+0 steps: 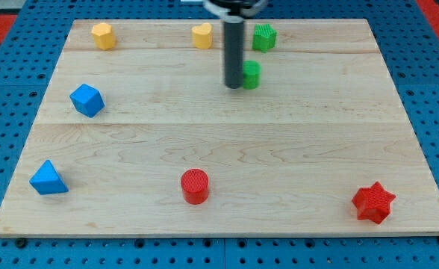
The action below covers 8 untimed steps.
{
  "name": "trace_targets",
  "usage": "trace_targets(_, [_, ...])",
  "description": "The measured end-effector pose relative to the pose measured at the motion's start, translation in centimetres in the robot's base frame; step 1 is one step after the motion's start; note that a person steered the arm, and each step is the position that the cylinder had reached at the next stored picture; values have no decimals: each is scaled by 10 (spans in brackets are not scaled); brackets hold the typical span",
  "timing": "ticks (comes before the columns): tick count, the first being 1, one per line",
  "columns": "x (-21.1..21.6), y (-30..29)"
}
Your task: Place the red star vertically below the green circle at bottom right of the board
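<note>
Tabletop: pale wooden board, all four edges in view, on a blue perforated base.

Contents, left to right, clock positions read from the board's centre:

- Blue triangle, 8 o'clock, near the bottom left corner.
- Blue cube, 10 o'clock, by the left edge, turned on a corner.
- Yellow block, 11 o'clock, by the top edge; shape hard to make out, roughly six-sided.
- Red cylinder, 6 o'clock, upright, ribbed top.
- Yellow heart, 12 o'clock, by the top edge.
- My tip: dark straight rod, its upper end cut off at the view's top. It has no tool that opens or closes and holds nothing. Tip sits at 12 o'clock, touching or just beside the left side of the green circle; which, I cannot tell.
- Green circle, 12 o'clock; its left part hidden behind the rod.
- Green star, 1 o'clock, above the circle by the top edge; points blurred.
- Red star, 4 o'clock, near the bottom right corner, lying flat, five blunt points, ribbed surface, well apart from the tip and everything else.
</note>
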<state>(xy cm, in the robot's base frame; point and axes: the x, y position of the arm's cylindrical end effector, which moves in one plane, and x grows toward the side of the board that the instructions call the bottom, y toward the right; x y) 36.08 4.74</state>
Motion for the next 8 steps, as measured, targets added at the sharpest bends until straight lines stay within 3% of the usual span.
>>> trace_targets(1, [0, 30])
trace_targets(2, [45, 42])
trace_targets(3, [94, 139])
trace_targets(4, [162, 182])
trace_targets(5, [224, 189])
trace_targets(6, [255, 210])
trace_targets(7, [253, 164])
trace_targets(8, [215, 121])
